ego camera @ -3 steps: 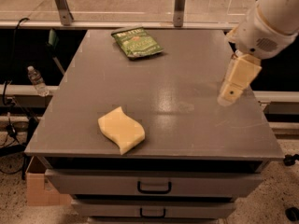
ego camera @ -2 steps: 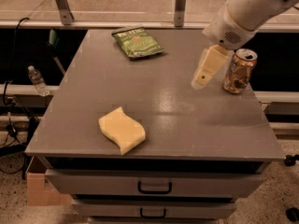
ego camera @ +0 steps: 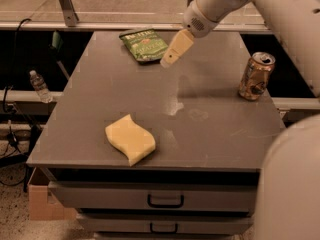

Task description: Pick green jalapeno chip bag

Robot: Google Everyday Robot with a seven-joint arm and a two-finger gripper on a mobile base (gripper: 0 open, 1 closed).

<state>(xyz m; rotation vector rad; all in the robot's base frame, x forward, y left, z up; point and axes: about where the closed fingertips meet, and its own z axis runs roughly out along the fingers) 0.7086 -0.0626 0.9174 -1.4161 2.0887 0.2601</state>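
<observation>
The green jalapeno chip bag [ego camera: 143,45] lies flat at the far left-centre of the grey table [ego camera: 210,129], pale top band toward the back. My gripper [ego camera: 166,62] hangs from the white arm that comes in from the upper right. Its cream-coloured fingers point down and to the left, with the tips close to the bag's right edge and a little above the table. Nothing is held in it.
A yellow wavy sponge [ego camera: 130,139] lies near the table's front edge at the left. A gold-brown drink can [ego camera: 256,76] stands at the right side. Drawers with handles are below the table front. A water bottle [ego camera: 39,85] stands on a ledge at the left.
My arm has swung left and toward the back, from the table's right side past the can to beside the chip bag. The can has come into view.
</observation>
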